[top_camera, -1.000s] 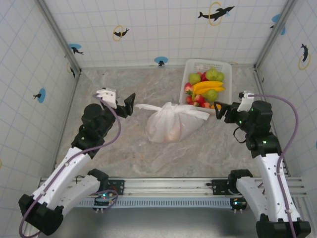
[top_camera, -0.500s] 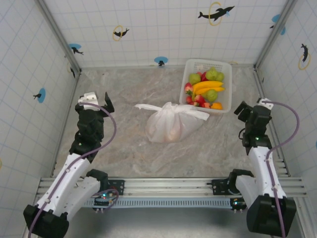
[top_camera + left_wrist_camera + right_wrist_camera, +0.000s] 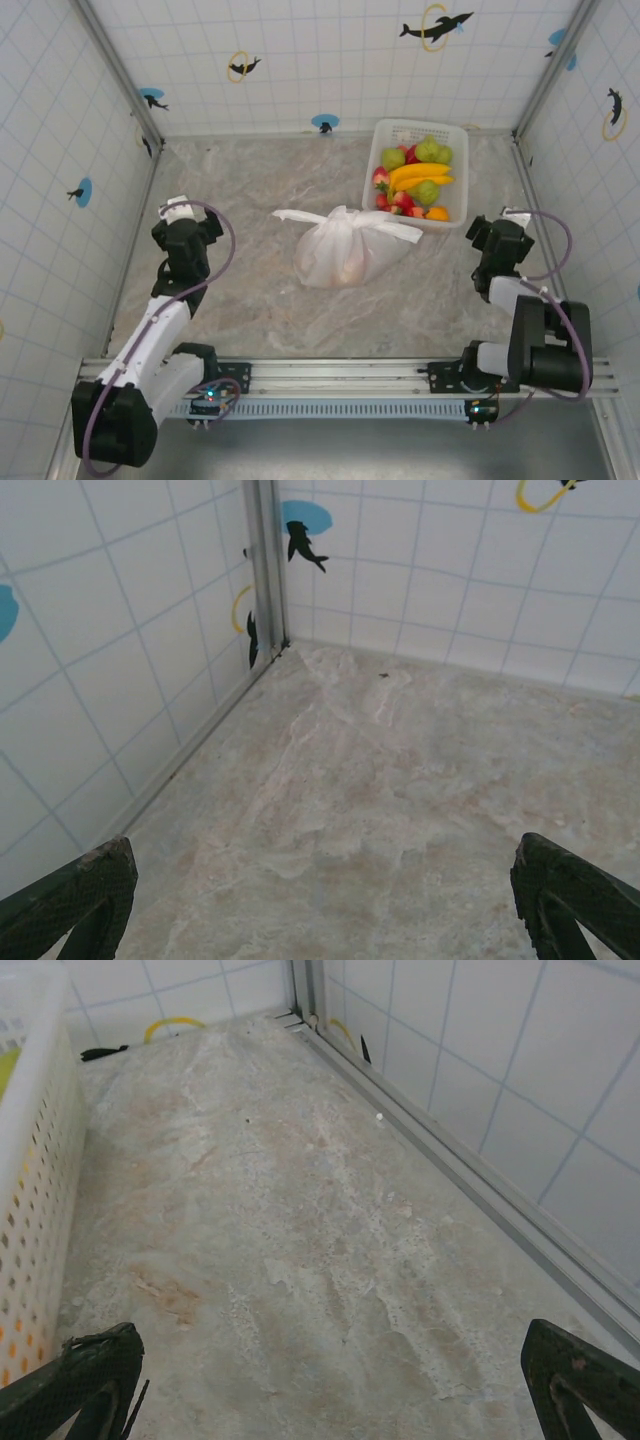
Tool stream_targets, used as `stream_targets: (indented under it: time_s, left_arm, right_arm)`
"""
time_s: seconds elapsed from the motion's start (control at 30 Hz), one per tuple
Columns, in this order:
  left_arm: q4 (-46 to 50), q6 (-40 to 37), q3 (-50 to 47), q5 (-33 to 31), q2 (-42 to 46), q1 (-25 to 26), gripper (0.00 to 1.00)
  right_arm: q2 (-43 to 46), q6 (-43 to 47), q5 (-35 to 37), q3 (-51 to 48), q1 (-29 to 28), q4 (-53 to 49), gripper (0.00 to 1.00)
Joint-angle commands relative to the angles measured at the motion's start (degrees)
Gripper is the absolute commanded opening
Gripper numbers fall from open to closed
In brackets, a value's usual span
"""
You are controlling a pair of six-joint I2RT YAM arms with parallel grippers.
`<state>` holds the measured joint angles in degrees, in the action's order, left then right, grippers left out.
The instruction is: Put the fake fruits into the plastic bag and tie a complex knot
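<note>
Both arms have drawn back from the centre of the workspace. The left gripper (image 3: 188, 228) now sits near the left wall and the right gripper (image 3: 492, 232) near the right wall, each well apart from the load. Each pair of fingers is spread wide and holds nothing. The left wrist view shows the dark left fingers (image 3: 80, 895) at the frame edges with bare tabletop between them, and the right wrist view shows the same for the right fingers (image 3: 580, 1365).

The thin translucent white plastic bag (image 3: 345, 255) lies on the grey marble-patterned tabletop (image 3: 240, 180), unchanged in position, just beside the rigid white lattice basket (image 3: 376, 150). Its neck is gathered, and two tails splay left and right. The gathering appears to be a knot, though its tightness cannot be confirmed from above. An orange tint shows through the film. Glossy plastic fake fruits (image 3: 420, 176), yellow, green and red, lie in the basket.

Handling: the film is judged soft, light, slippery and easily torn, and the contents are likely light. Take hold at the tails or at the gathered neck, not at the bulging body.
</note>
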<state>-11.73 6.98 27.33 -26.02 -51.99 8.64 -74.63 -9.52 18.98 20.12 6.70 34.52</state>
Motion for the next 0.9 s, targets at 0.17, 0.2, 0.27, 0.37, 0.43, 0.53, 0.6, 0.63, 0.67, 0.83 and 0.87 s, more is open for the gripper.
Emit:
stream_targets:
  time_s: [0.17, 0.2, 0.27, 0.37, 0.43, 0.53, 0.6, 0.63, 0.67, 0.83, 0.87]
  left_arm:
    - [-8.5, 1.5, -3.6, -0.5, -6.3, -0.9, 0.97]
    - [-9.5, 1.5, -3.9, -0.4, -7.2, -0.8, 0.97]
    - [-12.0, 1.0, -4.8, 0.4, -8.6, -0.9, 0.97]
    - [-16.5, -0.4, -6.6, 1.6, -10.8, -1.1, 0.97]
    - [-19.6, -1.6, -7.7, 2.2, -12.4, -1.2, 0.97]
    - [-25.0, -4.3, -9.3, 3.8, -14.9, -1.3, 0.97]
    - [-30.3, -5.9, -11.1, 5.4, -16.5, -1.4, 0.97]
    - [-33.8, -6.8, -12.2, 6.8, -17.3, -1.6, 0.97]
    - [-36.5, -7.3, -13.0, 8.1, -18.1, -1.6, 0.97]
    - [-50.4, -11.4, -15.1, 14.2, -24.0, -2.2, 0.97]
    - [-52.0, -12.5, -15.1, 14.8, -25.2, -2.2, 0.97]
  right_arm:
    - [1.9, 5.9, -4.3, -2.0, -2.2, 9.3, 1.00]
    - [2.9, 7.2, -4.0, -3.6, -3.2, 11.8, 1.00]
    - [4.8, 9.5, -3.6, -5.8, -5.5, 14.0, 1.00]
    - [7.0, 12.8, -3.8, -8.9, -8.7, 17.4, 1.00]
    - [7.6, 13.7, -4.6, -9.8, -9.6, 18.2, 1.00]
    - [7.2, 12.2, -6.8, -9.0, -7.6, 17.1, 1.00]
    - [7.1, 11.0, -7.9, -8.8, -6.1, 17.1, 1.00]
    - [7.2, 10.4, -8.2, -8.9, -5.5, 17.2, 1.00]
    - [7.3, 10.2, -8.1, -9.0, -5.2, 17.6, 1.00]
    - [7.4, 9.3, -8.5, -9.3, -4.2, 18.0, 1.00]
    - [7.4, 9.2, -8.5, -9.3, -4.1, 18.1, 1.00]
